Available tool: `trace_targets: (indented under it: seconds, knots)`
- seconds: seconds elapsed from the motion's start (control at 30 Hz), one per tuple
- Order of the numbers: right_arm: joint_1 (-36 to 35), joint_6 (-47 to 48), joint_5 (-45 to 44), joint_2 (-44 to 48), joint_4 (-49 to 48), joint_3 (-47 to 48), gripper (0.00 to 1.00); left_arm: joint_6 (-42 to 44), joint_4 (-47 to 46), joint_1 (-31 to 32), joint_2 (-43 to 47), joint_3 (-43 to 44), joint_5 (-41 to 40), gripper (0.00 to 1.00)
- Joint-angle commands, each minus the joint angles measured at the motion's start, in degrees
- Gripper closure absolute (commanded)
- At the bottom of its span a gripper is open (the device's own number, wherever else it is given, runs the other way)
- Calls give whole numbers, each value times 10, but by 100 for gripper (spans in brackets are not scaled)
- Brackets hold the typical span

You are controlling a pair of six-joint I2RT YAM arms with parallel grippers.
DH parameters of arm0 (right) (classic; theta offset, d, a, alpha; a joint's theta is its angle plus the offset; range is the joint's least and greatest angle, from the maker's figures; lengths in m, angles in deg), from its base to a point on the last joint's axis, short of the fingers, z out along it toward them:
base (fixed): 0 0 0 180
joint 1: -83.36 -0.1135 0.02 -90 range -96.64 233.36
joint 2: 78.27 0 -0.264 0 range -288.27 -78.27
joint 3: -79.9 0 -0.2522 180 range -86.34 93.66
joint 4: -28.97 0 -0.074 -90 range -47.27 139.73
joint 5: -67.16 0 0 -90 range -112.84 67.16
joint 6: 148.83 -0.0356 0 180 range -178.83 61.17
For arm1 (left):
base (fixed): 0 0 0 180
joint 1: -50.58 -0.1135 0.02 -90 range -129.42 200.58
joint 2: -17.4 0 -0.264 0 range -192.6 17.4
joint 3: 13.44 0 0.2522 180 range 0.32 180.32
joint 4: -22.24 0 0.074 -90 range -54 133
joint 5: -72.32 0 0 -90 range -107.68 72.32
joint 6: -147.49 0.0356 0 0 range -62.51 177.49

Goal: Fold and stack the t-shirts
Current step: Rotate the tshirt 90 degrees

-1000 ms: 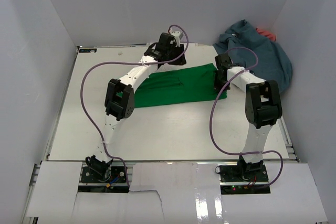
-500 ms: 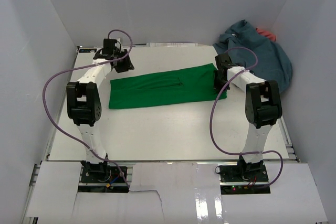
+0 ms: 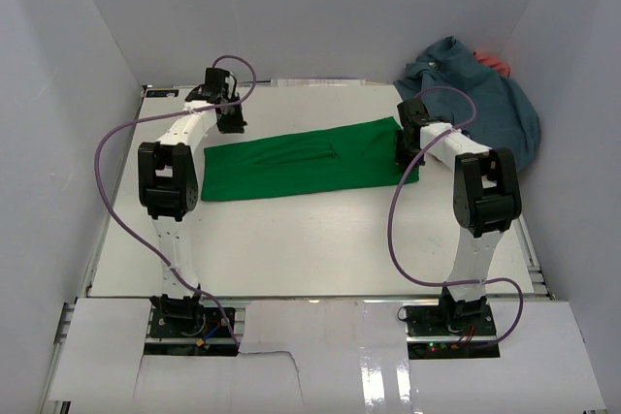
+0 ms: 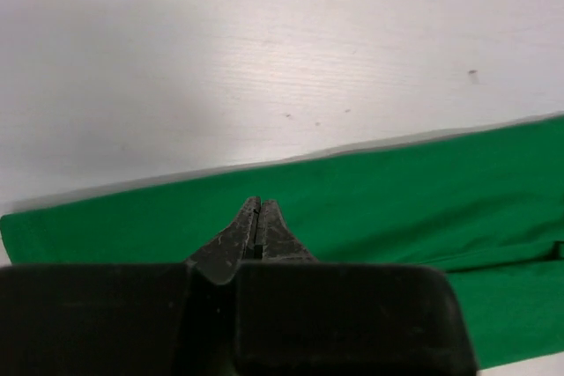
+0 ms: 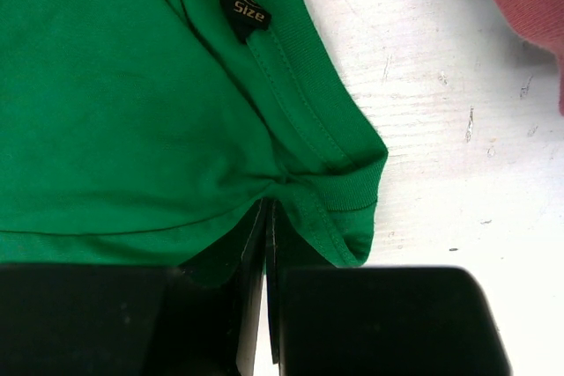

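Left gripper point(image 4: 257, 210) had moved leftward above the green t-shirt point(image 3: 306, 164), closed, seemingly empty. Right gripper point(image 5: 267, 209) pinched its collar end, probably anchoring it on the worktop point(image 3: 291, 239).

2 arms, left arm point(image 3: 179, 239) & right arm point(image 3: 471, 259): white links, black joint blocks, each w/ 1 purple cable point(image 3: 97, 157). Black bases point(image 3: 189, 322). Left gripper point(image 4: 257, 209), right gripper point(image 5: 266, 213): matte black, scuffed fingers.

Bare table point(image 3: 320, 239) lies open to me on the near side of the green shirt point(image 3: 310, 162) — the whole strip down to its near edge. At the far right corner the blue-grey shirt point(image 3: 485, 104) heaps up just beside my right pincer point(image 3: 408, 152), and white walls point(image 3: 58, 94) hem the table on three sides.
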Motion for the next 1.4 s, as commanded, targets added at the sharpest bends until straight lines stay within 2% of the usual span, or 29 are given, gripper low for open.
trace_targets:
  seconds: [0.0, 0.63, 0.87, 1.13, 1.23, 1.37]
  knots:
    - [1, 5, 3, 10, 3, 8, 92, 4, 51, -5, -5, 23, -32, 100]
    - [-2, 2, 3, -19, 9, 31, 92, -13, 60, -5, -11, -54, -81, 100]
    - [-2, 2, -8, -45, 24, 63, 92, -36, 67, -5, -12, -79, -128, 100]
    - [-2, 0, -14, -81, 38, 115, 92, -79, 59, -5, 15, -170, -156, 100]
    - [-1, 1, -18, -96, 48, 142, 92, -95, 56, -5, 25, -196, -147, 100]
    - [-1, 4, -15, -119, 56, 178, 92, -111, 28, 0, 76, -276, -115, 100]
